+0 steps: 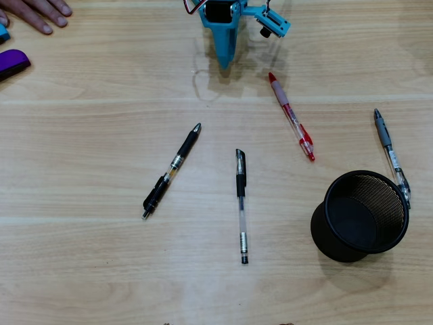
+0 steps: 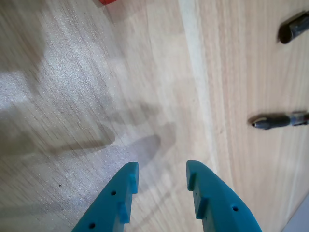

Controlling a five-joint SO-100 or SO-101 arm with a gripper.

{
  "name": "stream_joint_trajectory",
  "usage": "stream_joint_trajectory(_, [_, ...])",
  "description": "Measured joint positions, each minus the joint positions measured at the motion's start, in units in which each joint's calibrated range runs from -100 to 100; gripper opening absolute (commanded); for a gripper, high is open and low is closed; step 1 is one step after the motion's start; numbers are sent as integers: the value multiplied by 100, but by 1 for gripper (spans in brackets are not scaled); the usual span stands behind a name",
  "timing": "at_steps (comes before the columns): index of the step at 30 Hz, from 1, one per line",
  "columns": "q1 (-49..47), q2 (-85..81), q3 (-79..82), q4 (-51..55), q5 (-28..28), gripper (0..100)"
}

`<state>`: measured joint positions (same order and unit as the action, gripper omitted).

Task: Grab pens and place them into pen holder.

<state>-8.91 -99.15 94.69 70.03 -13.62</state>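
Observation:
In the overhead view several pens lie apart on the wooden table: a black pen (image 1: 171, 170) left of centre, a second black pen (image 1: 241, 205) in the middle, a red pen (image 1: 291, 116) and a grey-and-clear pen (image 1: 392, 155) at the right. The grey pen's lower end touches the rim of the black mesh pen holder (image 1: 335, 245), which stands empty at lower right. My teal gripper (image 1: 224, 64) hangs at the top centre, left of the red pen's upper end. In the wrist view the gripper (image 2: 161, 169) is open with only bare table between its fingers. At that view's right edge are a black pen tip (image 2: 277, 119) and another black pen's end (image 2: 293, 27).
A person's hand (image 1: 40, 13) rests at the top left corner, with a purple object (image 1: 12, 62) just below it at the left edge. A sliver of red (image 2: 112, 2) shows at the top of the wrist view.

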Motion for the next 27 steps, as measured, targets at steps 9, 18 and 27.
stream_joint_trajectory(9, [388, 8, 35, -43, 0, 12])
stream_joint_trajectory(18, [481, 8, 35, -43, 0, 12])
stream_joint_trajectory(27, [481, 8, 35, -43, 0, 12])
